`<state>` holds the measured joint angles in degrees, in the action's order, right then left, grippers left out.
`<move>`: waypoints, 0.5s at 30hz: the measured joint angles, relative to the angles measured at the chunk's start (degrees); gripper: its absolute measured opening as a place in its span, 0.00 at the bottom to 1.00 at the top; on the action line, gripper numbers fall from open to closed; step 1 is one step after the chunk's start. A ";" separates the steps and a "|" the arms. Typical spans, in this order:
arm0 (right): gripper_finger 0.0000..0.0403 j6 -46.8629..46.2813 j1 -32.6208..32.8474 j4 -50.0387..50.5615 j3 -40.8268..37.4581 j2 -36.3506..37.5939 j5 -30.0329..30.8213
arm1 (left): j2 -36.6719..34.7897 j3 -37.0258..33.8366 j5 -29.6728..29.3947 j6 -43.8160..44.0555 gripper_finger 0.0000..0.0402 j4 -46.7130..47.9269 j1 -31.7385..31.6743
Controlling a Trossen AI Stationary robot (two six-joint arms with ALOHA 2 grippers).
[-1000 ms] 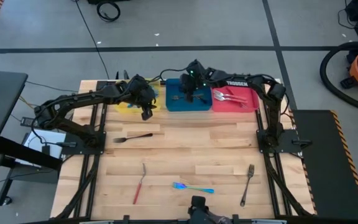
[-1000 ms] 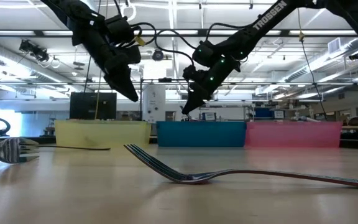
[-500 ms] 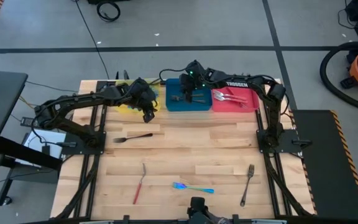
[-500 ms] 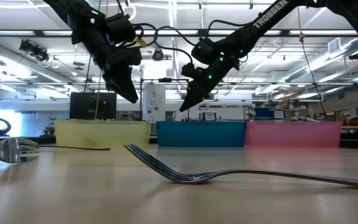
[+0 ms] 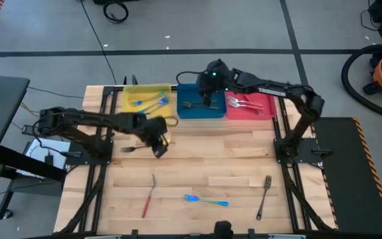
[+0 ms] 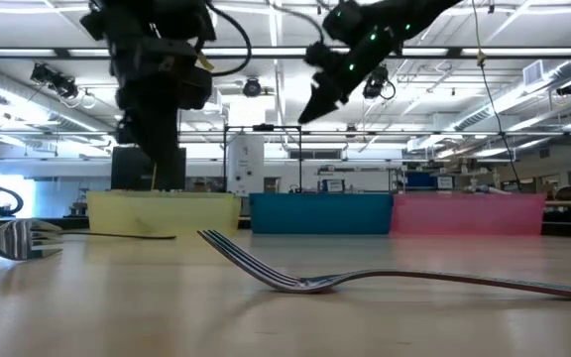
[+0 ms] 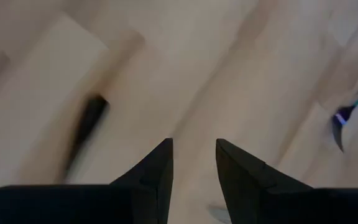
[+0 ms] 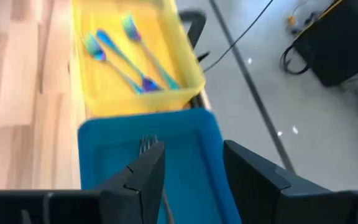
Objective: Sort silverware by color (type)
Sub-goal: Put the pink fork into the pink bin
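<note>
The silverware lies scattered. My left gripper (image 5: 158, 147), fingers slightly parted and holding nothing, hangs over the dark fork (image 5: 136, 147) at the surface's (image 5: 204, 162) nine o'clock. My right gripper (image 5: 208, 99), also part open and empty, hovers at twelve o'clock over the blue tray (image 5: 201, 111), which holds a dark fork (image 8: 146, 145). Blue pieces (image 5: 148, 101) sit in the yellow tray (image 5: 128, 91), silver ones (image 5: 243, 102) in the red tray (image 5: 268, 105). Along six o'clock lie a red-handled fork (image 5: 149, 196), a blue fork (image 5: 205, 199) and a grey fork (image 5: 264, 196).
</note>
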<state>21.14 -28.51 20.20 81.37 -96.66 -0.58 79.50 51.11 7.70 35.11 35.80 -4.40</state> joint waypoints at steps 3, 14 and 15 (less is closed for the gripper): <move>0.42 -0.58 0.22 0.91 -0.01 3.00 0.15 | 0.00 0.00 -2.37 8.75 0.30 0.18 5.48; 0.42 -0.61 0.65 3.70 -0.01 8.84 0.13 | 0.00 0.00 -9.81 42.23 0.30 4.95 22.69; 0.42 -0.61 0.65 3.64 -0.01 8.89 0.13 | 0.00 0.00 -10.28 44.90 0.30 4.57 24.00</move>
<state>20.53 -27.86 23.84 81.36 -87.77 -0.45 79.51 51.11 -2.58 80.01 40.37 19.60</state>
